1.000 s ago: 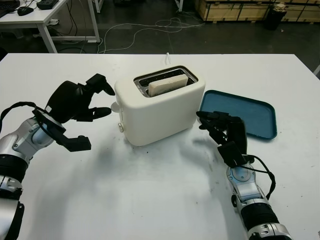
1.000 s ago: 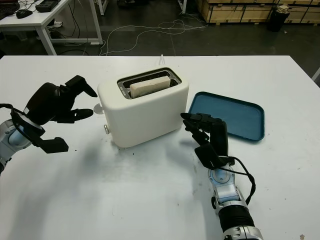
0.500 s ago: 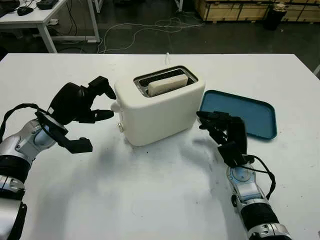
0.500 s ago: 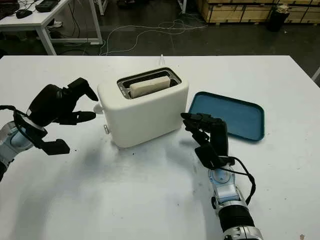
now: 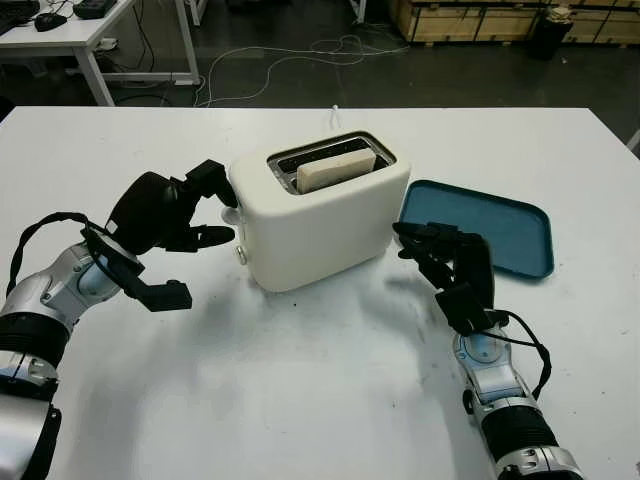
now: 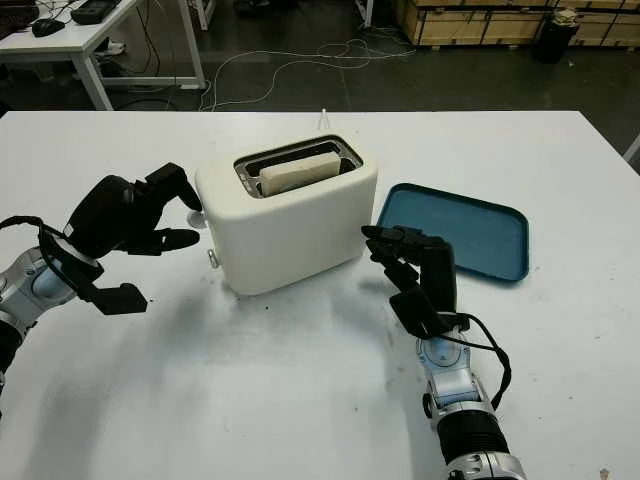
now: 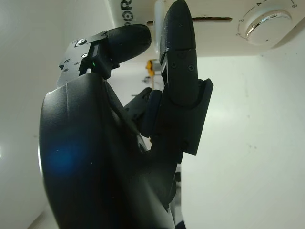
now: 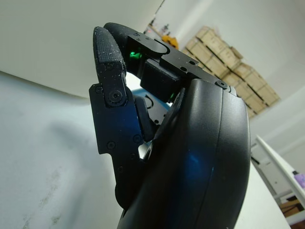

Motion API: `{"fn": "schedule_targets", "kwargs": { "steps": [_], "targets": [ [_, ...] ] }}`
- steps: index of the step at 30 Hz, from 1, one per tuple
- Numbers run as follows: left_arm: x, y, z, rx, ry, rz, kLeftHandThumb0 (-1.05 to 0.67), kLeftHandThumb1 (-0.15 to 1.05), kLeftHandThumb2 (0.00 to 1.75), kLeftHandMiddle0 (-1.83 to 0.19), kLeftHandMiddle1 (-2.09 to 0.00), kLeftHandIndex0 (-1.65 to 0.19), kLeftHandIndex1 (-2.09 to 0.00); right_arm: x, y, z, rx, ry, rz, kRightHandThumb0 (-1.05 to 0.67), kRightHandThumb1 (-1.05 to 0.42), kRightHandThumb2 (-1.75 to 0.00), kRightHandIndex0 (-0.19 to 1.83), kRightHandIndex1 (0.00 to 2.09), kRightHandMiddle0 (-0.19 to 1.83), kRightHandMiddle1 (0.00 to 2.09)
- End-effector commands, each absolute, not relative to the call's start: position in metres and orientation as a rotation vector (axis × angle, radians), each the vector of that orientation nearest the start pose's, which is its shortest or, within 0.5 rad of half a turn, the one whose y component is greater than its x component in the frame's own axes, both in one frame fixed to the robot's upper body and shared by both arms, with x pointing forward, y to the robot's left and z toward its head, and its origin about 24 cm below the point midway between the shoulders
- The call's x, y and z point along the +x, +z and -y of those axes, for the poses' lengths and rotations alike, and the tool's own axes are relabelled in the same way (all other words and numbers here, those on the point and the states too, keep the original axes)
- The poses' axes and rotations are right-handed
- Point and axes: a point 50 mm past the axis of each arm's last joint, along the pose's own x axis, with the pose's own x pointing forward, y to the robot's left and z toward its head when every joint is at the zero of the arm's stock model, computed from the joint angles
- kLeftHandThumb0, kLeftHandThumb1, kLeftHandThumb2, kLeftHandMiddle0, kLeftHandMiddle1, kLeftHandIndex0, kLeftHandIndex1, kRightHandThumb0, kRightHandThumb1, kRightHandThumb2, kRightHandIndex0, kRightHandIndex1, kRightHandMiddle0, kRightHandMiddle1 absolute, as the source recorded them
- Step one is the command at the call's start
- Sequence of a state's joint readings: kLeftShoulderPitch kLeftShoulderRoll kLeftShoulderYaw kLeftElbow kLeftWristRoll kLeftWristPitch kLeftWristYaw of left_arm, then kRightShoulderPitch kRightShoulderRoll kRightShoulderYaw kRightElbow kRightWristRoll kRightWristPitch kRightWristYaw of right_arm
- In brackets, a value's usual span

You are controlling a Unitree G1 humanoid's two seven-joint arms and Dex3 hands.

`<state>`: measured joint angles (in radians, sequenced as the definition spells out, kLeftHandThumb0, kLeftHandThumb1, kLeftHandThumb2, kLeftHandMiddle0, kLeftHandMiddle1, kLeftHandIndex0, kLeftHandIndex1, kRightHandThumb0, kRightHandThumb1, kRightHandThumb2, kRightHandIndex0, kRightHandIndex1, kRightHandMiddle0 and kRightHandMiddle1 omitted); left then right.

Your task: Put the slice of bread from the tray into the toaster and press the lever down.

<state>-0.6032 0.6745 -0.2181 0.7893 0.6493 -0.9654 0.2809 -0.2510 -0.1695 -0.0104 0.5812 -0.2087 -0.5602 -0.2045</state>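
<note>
A white toaster stands mid-table with the slice of bread upright in its slot, the top edge showing above the rim. My left hand is at the toaster's left end. Its fingertips touch or nearly touch the white lever above the lever slot. My right hand is open, raised just right of the toaster's front corner and holding nothing. The blue tray lies to the right with nothing on it.
A round dial sits low on the toaster's left end, beside the lever slot. A white cord runs off the table's far edge behind the toaster. Bare white table lies in front of the toaster and between my arms.
My left hand has moved right, from a gap away up to the toaster's left end, its fingertips now at the lever. The right hand, bread and tray have not moved.
</note>
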Motion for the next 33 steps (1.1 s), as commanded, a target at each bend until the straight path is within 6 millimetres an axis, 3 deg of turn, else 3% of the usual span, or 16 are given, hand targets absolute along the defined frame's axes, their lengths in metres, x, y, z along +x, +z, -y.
{"fn": "schedule_targets", "kwargs": {
  "steps": [1, 9, 18, 27, 33],
  "targets": [
    [0.323, 0.122, -0.216, 1.153, -0.374, 0.699, -0.66, 0.92, 0.35, -1.15, -1.75, -0.14, -1.75, 0.289, 0.036, 0.176, -0.312, -0.076, 0.276, -0.54, -0.92, -0.04, 1.0, 0.9, 1.23, 0.0],
    [0.323, 0.112, -0.216, 1.144, -0.387, 0.655, -0.67, 0.92, 0.34, -1.15, -1.75, -0.18, -1.75, 0.289, 0.036, 0.177, -0.318, -0.078, 0.28, -0.54, -0.92, -0.03, 1.0, 0.9, 1.23, 0.0],
    [0.318, 0.084, -0.216, 1.099, -0.42, 0.536, -0.66, 0.92, 0.3, -1.16, -1.75, -0.31, -1.69, 0.29, 0.038, 0.177, -0.314, -0.077, 0.282, -0.54, -0.92, -0.04, 1.01, 0.9, 1.23, 0.0],
    [0.31, 0.058, -0.208, 1.019, -0.445, 0.449, -0.66, 0.92, 0.28, -1.13, -1.75, -0.51, -1.51, 0.29, 0.038, 0.177, -0.3, -0.074, 0.286, -0.54, -0.92, -0.04, 1.01, 0.91, 1.23, 0.0],
    [0.303, 0.044, -0.199, 0.905, -0.46, 0.398, -0.65, 0.92, 0.27, -1.09, -1.75, -0.67, -1.26, 0.29, 0.038, 0.178, -0.307, -0.075, 0.288, -0.55, -0.92, -0.04, 1.01, 0.91, 1.23, 0.0]
  ]
}}
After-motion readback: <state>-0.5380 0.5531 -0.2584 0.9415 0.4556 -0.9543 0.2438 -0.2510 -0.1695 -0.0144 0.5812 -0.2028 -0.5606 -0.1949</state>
